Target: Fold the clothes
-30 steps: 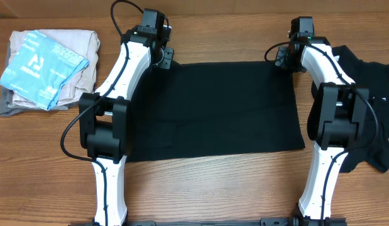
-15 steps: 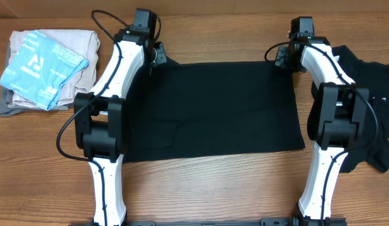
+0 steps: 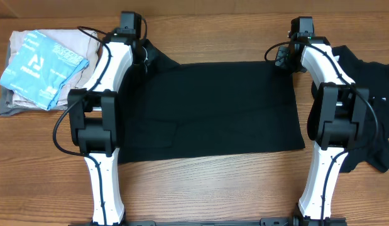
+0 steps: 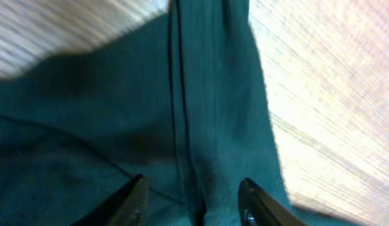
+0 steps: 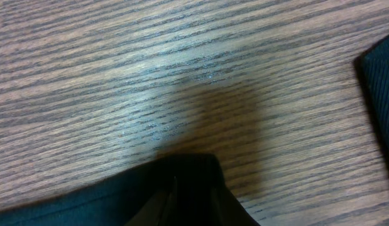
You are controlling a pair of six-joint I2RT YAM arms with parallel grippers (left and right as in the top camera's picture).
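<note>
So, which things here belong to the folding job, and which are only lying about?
Belong to the job: spread black garment; black heap at the right edge.
Only lying about: folded beige pile; light blue packet on it.

Left end effector (image 3: 146, 55) is open over the black garment (image 3: 213, 107).

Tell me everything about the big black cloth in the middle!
The black cloth is soft, plain fabric, spread mostly flat on the wooden table in a wide rectangle. The left end effector is closing near its far left corner, pulled out to a point; the right end effector is part open at the far right corner.
</note>
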